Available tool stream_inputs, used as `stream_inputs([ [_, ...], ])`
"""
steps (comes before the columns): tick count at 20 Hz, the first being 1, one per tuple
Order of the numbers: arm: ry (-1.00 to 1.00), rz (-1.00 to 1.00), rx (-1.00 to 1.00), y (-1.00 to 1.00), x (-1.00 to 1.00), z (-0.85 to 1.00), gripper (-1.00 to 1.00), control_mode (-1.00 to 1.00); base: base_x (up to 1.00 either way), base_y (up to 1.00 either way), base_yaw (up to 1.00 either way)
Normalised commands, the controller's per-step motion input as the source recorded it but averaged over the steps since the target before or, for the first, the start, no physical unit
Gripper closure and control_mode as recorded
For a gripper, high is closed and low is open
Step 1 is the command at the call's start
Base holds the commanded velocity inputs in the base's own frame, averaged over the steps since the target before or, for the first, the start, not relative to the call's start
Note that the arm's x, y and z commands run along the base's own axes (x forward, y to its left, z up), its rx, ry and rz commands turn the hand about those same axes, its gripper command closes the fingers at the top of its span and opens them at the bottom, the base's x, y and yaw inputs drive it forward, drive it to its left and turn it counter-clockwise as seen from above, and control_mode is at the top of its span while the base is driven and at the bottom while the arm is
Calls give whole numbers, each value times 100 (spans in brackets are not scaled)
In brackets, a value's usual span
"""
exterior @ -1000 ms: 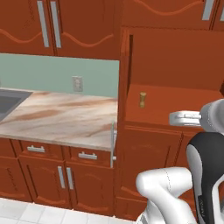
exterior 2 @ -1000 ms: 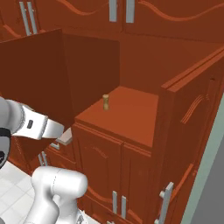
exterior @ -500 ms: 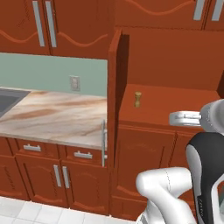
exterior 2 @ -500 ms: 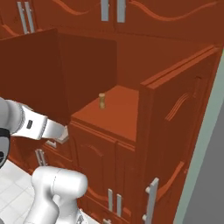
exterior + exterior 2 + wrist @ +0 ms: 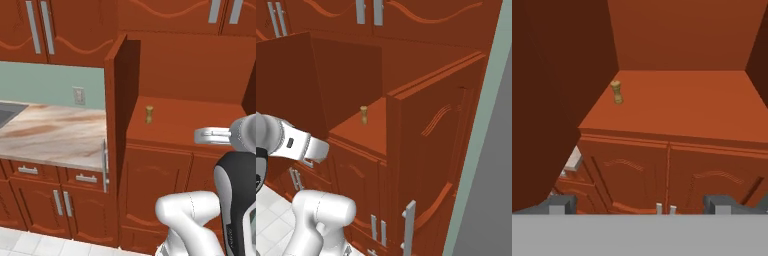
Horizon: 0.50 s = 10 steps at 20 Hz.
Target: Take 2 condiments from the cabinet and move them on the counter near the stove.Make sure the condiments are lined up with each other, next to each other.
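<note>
One condiment [image 5: 149,114], a small light-brown shaker with a tan wooden top, stands upright on the open cabinet's shelf [image 5: 190,120], near its left side. The same condiment [image 5: 363,115] [image 5: 616,92] sits left of centre in the hand view. My gripper [image 5: 201,135] [image 5: 320,150] [image 5: 640,205] hovers in front of the shelf's front edge, well apart from the shaker, open with nothing between its fingers. The marble-look counter [image 5: 50,132] lies left of the cabinet. The stove is out of view.
The cabinet's left door [image 5: 113,115] swings out over the counter's edge, silver handle [image 5: 105,166] low on it. The right door [image 5: 431,150] stands open beside the shelf. Upper cabinets [image 5: 60,30] hang above, drawers [image 5: 86,178] sit under the counter, and a grey basin [image 5: 6,113] is far left.
The whole picture has shifted left in both base views, so the base has driven right. The shaker has stayed in place on the shelf. The gripper remains open.
</note>
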Motion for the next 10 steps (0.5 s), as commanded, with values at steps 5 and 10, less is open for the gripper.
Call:
stream_inputs([
  [5,0,0,0,0,0,0,-100,100,61,-24,0],
  [10,0,0,0,0,0,0,-100,100,57,-12,0],
])
